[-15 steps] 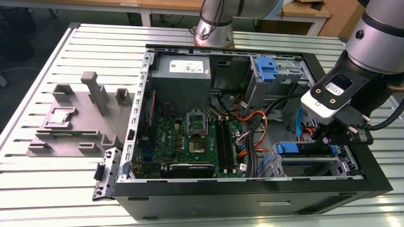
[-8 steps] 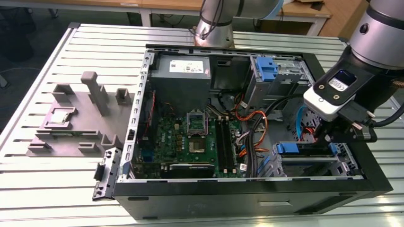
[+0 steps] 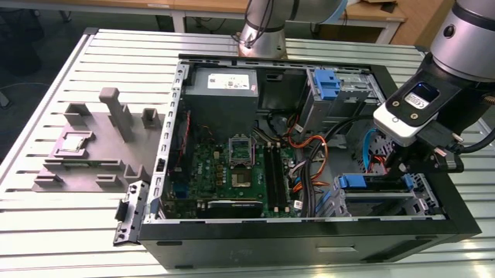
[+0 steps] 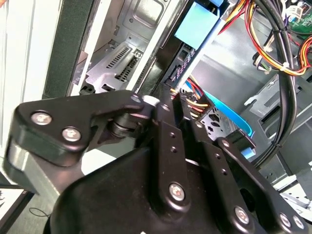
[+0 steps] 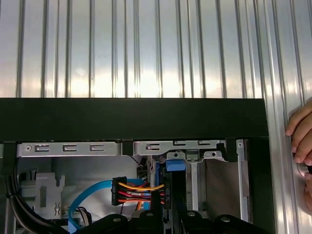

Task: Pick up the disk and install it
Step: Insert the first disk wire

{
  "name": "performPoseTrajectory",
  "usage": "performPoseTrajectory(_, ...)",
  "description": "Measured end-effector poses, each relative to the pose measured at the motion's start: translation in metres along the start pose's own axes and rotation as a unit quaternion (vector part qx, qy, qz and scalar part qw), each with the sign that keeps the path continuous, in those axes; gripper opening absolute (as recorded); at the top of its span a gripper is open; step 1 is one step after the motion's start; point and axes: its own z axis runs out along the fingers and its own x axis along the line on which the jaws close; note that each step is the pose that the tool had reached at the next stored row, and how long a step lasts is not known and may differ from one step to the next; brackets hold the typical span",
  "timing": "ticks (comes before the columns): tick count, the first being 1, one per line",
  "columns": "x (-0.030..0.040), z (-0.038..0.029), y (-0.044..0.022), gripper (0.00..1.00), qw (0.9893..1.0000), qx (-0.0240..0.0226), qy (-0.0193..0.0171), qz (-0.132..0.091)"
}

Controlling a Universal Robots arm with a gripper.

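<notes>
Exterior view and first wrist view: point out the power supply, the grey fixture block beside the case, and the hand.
power supply (image 3: 222, 87): exterior view, its sticker-bearing face.
grey fixture block (image 3: 93, 145): exterior view, its flat middle.
hand (image 5: 302, 134): first wrist view, its fingers.

The robot's 1 arm (image 3: 464, 52) reaches down from the exterior view's right, its wrist bent so the black gripper (image 3: 421, 157) points downward. In the first wrist view, a person's hand (image 5: 301, 141) rests with fingers curled.

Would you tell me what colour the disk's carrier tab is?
Blue, seen best on the disk in the second wrist view.
</notes>
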Motion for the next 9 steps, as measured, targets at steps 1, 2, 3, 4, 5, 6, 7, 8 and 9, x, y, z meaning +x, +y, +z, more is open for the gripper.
performPoseTrajectory(1,0.0000,0.0000,0.0000,0.22,1.0000,0.0001,-0.0001,0.000)
performPoseTrajectory(2,0.0000,-0.0001,0.0000,0.16,1.0000,0.0001,-0.0001,0.000)
performPoseTrajectory(3,0.0000,-0.0001,0.0000,0.16,1.0000,0.0002,-0.0001,0.000)
performPoseTrajectory(4,0.0000,-0.0001,0.0000,0.10,1.0000,0.0002,-0.0001,0.000)
performPoseTrajectory(5,0.0000,-0.0001,0.0000,0.10,1.0000,0.0003,-0.0001,0.000)
performPoseTrajectory(6,0.0000,-0.0001,0.0000,0.10,1.0000,0.0004,-0.0001,0.000)
performPoseTrajectory(7,0.0000,-0.0001,0.0000,0.10,1.0000,0.0004,-0.0001,0.000)
performPoseTrajectory(8,0.0000,-0.0001,0.0000,0.10,1.0000,0.0005,-0.0001,0.000)
performPoseTrajectory(9,0.0000,-0.0001,0.0000,0.10,1.0000,0.0006,-0.0001,0.000)
